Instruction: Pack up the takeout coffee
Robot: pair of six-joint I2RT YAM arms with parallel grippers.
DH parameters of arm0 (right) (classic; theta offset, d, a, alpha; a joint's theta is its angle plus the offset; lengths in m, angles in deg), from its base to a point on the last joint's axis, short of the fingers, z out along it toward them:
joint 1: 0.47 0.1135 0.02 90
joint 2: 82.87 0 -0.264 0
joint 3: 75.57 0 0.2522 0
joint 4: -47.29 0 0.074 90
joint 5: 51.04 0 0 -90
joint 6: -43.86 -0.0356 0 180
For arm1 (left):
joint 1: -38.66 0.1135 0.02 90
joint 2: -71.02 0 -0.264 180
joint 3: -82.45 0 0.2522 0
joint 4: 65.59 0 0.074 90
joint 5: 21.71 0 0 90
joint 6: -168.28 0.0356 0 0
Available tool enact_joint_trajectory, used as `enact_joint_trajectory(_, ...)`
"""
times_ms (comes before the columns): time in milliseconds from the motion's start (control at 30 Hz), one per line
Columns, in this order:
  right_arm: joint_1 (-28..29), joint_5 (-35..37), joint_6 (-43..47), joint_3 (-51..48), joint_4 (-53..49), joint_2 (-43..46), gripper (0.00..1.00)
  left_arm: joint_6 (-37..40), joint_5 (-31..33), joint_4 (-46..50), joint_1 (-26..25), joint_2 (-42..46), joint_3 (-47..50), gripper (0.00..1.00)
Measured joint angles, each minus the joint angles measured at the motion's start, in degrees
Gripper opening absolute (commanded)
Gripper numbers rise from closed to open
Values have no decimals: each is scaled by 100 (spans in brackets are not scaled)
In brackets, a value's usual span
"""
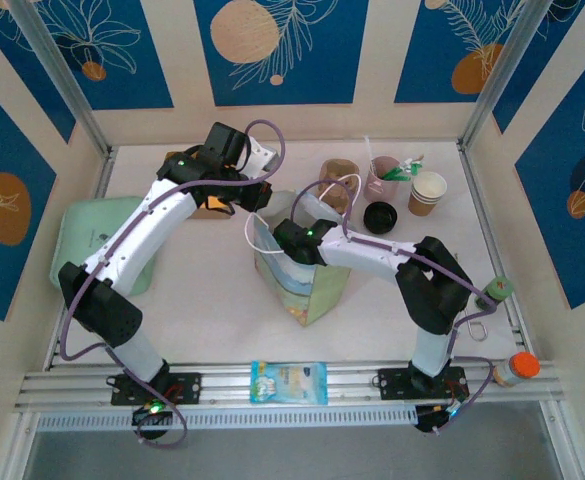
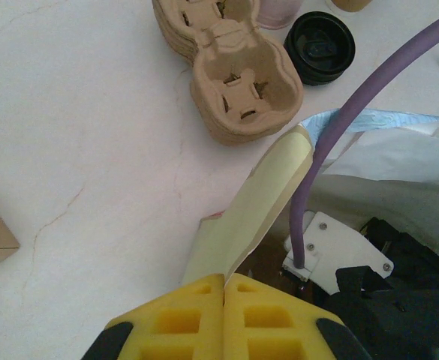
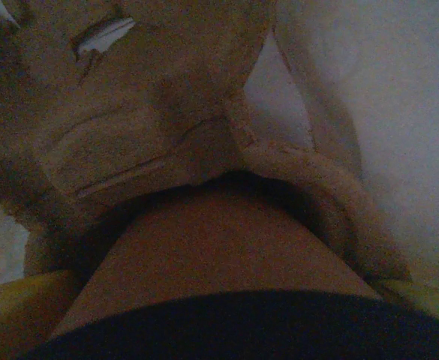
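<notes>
Kraft-brown takeout coffee (image 3: 227,240), black lid on, is seen seated in a moulded pulp carrier (image 3: 151,127) in the dim interior of the paper bag (image 1: 310,288). The right gripper (image 3: 215,300) is reached into the bag. Its yellow fingers (image 3: 9,315) are spread wide to either side of the cup; contact cannot be told. The left gripper (image 2: 224,281) is closed flat on the bag's pale yellow rim flap (image 2: 260,199). A stack of pulp trays (image 2: 234,82) and a loose black lid (image 2: 323,46) are noted on the table (image 2: 76,135) beyond the bag.
</notes>
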Motion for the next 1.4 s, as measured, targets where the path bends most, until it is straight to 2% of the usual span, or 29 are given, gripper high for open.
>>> enact_joint_trajectory(1400,101,107,-111,98,-109,-151,99,0,2,-26,0,55,81,1)
